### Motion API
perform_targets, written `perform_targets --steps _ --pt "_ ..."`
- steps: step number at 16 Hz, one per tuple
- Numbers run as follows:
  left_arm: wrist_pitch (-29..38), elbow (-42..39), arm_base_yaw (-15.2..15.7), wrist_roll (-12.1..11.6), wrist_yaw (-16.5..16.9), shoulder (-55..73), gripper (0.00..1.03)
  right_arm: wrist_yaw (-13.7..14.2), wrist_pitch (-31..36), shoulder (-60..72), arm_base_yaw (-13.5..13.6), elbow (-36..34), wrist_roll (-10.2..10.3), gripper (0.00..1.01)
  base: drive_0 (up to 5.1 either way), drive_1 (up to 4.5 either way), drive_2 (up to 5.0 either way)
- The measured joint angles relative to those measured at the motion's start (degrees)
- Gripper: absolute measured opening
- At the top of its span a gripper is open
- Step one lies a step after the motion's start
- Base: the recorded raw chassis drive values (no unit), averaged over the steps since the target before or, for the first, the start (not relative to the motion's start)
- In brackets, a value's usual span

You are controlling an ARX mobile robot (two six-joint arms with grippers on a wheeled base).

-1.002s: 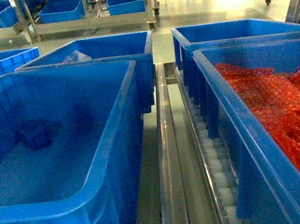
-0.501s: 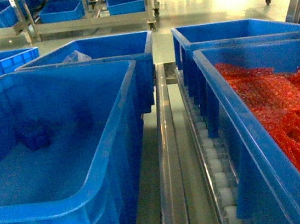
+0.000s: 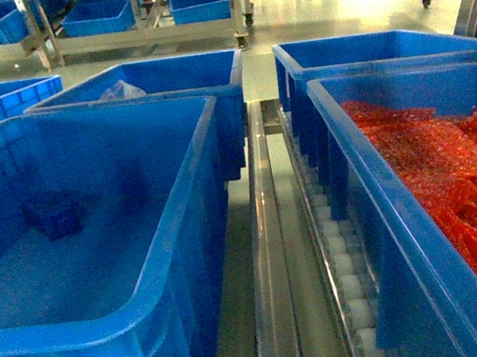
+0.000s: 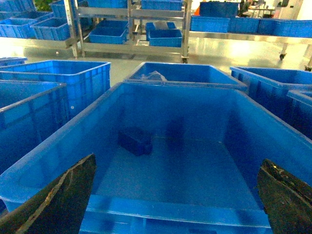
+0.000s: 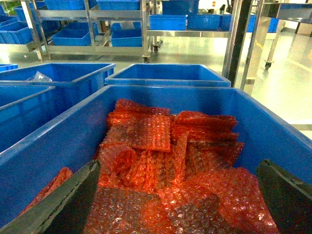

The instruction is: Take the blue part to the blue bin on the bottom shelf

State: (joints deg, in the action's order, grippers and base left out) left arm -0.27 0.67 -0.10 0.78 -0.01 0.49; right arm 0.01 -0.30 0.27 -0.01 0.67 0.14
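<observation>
The blue part [image 3: 52, 214] is seen resting on the floor of the blue bin [image 3: 195, 237], near the far left corner, close to the back wall; in the left wrist view the same part [image 4: 136, 141] lies left of centre on the bin floor [image 4: 165, 168], free of any grip. Nothing else is seen inside this bin. The bin is carried on the bottom shelf [image 3: 270, 253], whose shiny rail and row of white rollers [image 3: 342, 262] run between it and the neighbouring tote [image 3: 375, 213] on the right. That tote is filled with red bubble-wrap packets [image 5: 161, 161]. Behind the blue bin a second tote [image 3: 164, 78] holding a clear plastic bag [image 3: 121, 91] is noted. The left gripper [image 4: 175, 195] is held above the near rim of the blue bin, its two dark fingers [image 4: 63, 195] spread wide apart with nothing between them. The right gripper [image 5: 175, 195] is likewise spread wide and empty, positioned over the near edge of the packet-filled tote. Neither gripper appears in the head view. Further racks of blue totes [image 3: 98, 16] are recorded in the background.
</observation>
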Motion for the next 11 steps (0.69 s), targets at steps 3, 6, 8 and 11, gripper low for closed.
perform_targets --steps 3,6,8,11 --pt "0.0 0.0 0.0 0.0 0.0 0.0 0.98 0.0 0.0 0.0 0.0 0.0 0.0 0.98 0.0 0.00 0.0" --pt "0.0 0.0 0.0 0.0 0.0 0.0 0.98 0.0 0.0 0.0 0.0 0.0 0.0 0.98 0.0 0.00 0.0" --pt "0.0 0.0 0.0 0.0 0.0 0.0 0.98 0.0 0.0 0.0 0.0 0.0 0.0 0.98 0.0 0.00 0.0" --pt "0.0 0.0 0.0 0.0 0.0 0.0 0.98 0.0 0.0 0.0 0.0 0.0 0.0 0.98 0.0 0.00 0.0"
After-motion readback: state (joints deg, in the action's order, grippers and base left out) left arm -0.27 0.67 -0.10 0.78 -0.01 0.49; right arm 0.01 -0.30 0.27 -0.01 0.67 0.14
